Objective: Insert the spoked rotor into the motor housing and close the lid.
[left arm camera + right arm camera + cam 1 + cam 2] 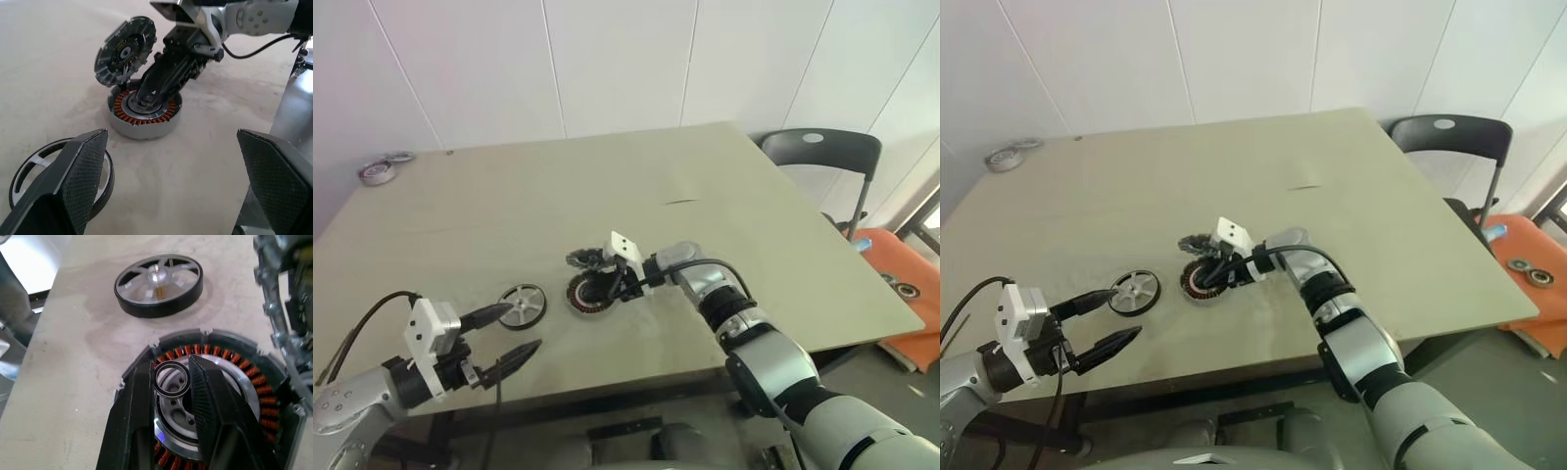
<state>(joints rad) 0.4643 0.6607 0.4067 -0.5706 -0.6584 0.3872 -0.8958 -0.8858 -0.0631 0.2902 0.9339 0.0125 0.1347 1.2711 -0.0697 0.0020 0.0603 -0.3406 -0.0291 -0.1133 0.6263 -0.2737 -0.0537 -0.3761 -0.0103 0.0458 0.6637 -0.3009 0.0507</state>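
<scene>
I see the motor housing (144, 108) sitting on the table (607, 176), with its orange wire ring showing. My right gripper (172, 382) hangs over the middle of it. Its two fingers are nearly closed and pinch a small dark ring (171, 379). I think I am putting that ring down into the middle of the housing.

A grey toothed disc (125, 50) stands tilted up at the far edge of the housing. I think this is the lid, and it is not closed yet.

The spoked rotor (523, 305) lies flat on the table, just beside the housing. It is not in yet.

My left gripper (506, 336) is wide open and holds nothing. It hangs near the rotor.

Next I should let go of the ring and pull my right arm away. Then my left gripper needs to grab the rotor by its rim.
</scene>
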